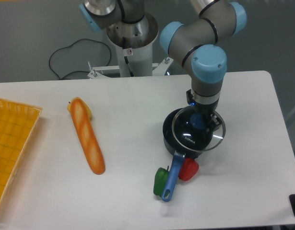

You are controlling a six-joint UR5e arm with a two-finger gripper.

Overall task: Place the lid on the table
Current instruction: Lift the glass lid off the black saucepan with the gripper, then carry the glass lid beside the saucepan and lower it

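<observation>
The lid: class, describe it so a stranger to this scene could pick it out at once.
On the white table, look right of centre, under the end effector. The lid is the clear glass disc over the black pot, with a blue centre knob, unlike the pot's long blue handle.

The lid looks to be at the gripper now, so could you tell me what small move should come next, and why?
Probably a short level move to the right, away from the pot. The gripper sits at the blue knob of the lid, which hangs offset over the black pot; whether the grip is closed is hidden. The lid is already clear of the pot rim, so it can move sideways to bare table.
</observation>
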